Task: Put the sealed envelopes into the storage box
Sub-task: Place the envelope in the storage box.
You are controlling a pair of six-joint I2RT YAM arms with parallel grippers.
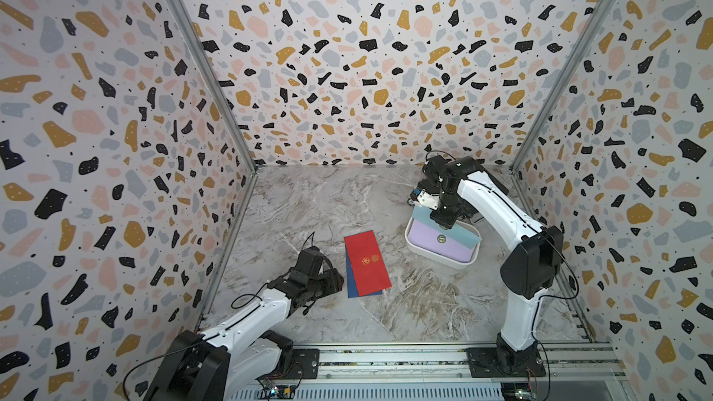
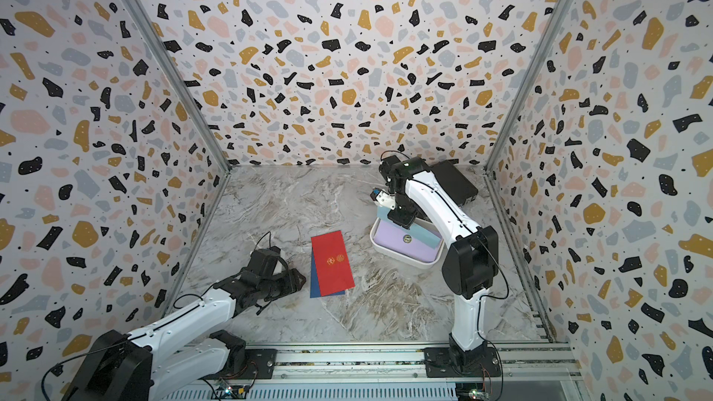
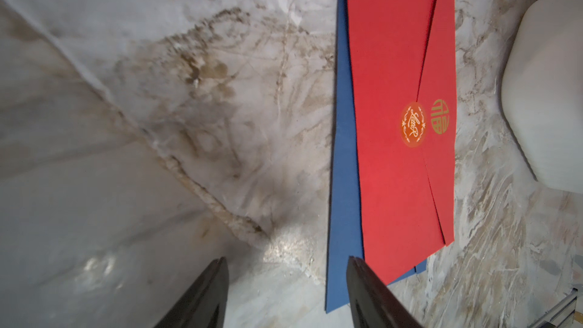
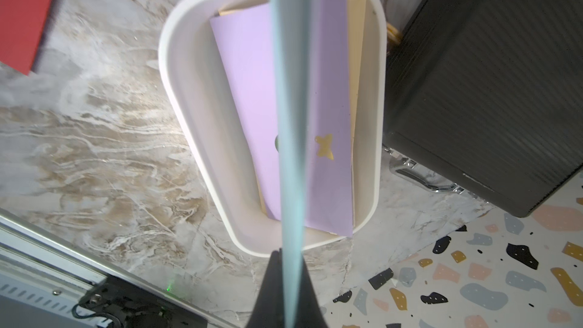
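Holding a thin light blue paper envelope (image 4: pixel 290 121) by the middle of its long edge, the right gripper (image 4: pixel 288 257) hangs over the white plastic storage box (image 4: pixel 176 89) with round corners. Its two black fingers are pressed tight on the paper, so the envelope stands on its edge above the box. In a top view one corner of it pokes out over the rim.

Inside the box, a lilac paper envelope (image 4: pixel 249 89) with a gold butterfly lies on top of a cream paper one (image 4: pixel 358 58).

The step in hand looks like putting the light blue envelope in. Next, the right gripper should probably go lower, lay it flat and let go.

Two more envelopes wait on the grey marble table (image 1: pixel 308 202). A flat red paper envelope (image 1: pixel 366 260) with a round gold seal lies on a dark blue paper one (image 3: pixel 344 184). They are near the box but not touching it.

The left gripper (image 3: pixel 286 261) sits low just beside them, fingers spread, with nothing between. It will likely need to pinch an edge of the red envelope to lift it.
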